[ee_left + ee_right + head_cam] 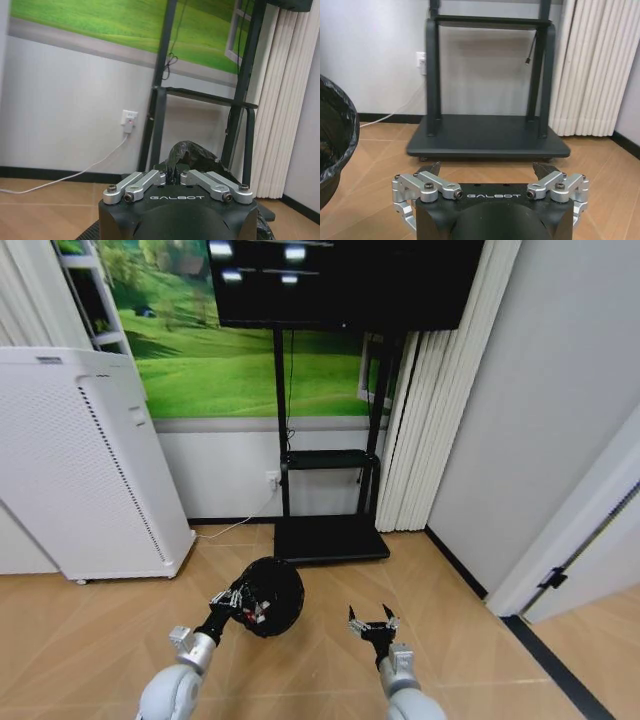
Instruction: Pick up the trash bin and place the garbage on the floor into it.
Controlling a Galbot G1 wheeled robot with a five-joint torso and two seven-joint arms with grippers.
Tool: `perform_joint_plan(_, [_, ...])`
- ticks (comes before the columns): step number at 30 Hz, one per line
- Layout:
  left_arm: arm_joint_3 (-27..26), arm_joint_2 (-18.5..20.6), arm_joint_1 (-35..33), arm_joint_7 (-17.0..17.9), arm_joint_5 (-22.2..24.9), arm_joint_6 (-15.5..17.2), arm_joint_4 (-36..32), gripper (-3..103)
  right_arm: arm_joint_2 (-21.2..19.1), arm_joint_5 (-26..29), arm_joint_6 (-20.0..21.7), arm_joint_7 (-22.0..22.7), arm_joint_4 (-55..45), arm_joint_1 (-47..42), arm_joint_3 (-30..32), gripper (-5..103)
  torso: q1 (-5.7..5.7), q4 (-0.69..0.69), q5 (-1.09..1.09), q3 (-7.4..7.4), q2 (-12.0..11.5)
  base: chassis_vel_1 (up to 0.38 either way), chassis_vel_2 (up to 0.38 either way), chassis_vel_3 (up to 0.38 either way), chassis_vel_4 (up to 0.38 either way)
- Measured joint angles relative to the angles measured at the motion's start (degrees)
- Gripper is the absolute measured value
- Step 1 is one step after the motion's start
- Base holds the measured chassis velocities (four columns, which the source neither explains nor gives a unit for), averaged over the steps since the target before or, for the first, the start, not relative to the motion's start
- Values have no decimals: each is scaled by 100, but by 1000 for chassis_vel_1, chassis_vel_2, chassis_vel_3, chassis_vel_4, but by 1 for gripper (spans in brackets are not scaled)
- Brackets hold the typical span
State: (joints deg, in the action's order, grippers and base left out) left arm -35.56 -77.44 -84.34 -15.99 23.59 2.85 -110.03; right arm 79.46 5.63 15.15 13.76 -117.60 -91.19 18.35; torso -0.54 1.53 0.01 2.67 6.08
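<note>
The left gripper [240, 602] is clamped on the rim of the bin [272, 596], holding it tilted above the floor [90, 640] with its mouth turned toward the robot. From the left wrist, the fingers [150, 178] pinch a fold of black liner; the bin's body is mostly hidden. The right gripper [373, 623] hangs spread and empty beside it, near the TV stand [330, 538].
</note>
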Motion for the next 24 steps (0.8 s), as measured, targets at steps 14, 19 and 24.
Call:
perform_joint_plan(14, [65,-94,17,-6,-22,-15,65,8,25,185,-357,-91,151,-65,-15,100,0,2,-7,-1,1,611,71,-609,-63])
perform_joint_plan(19, [15,-144,-46,4,-17,-21,39,8,41,198,-436,-164,210,-51,-35,100,0,0,-3,-1,0,190,44,-219,-35])
perform_joint_plan(24, [-26,-396,-32,1245,153,75,14,8,52,197,-479,-184,282,-10,-66,100,0,1,0,1,0,-43,-5,26,4])
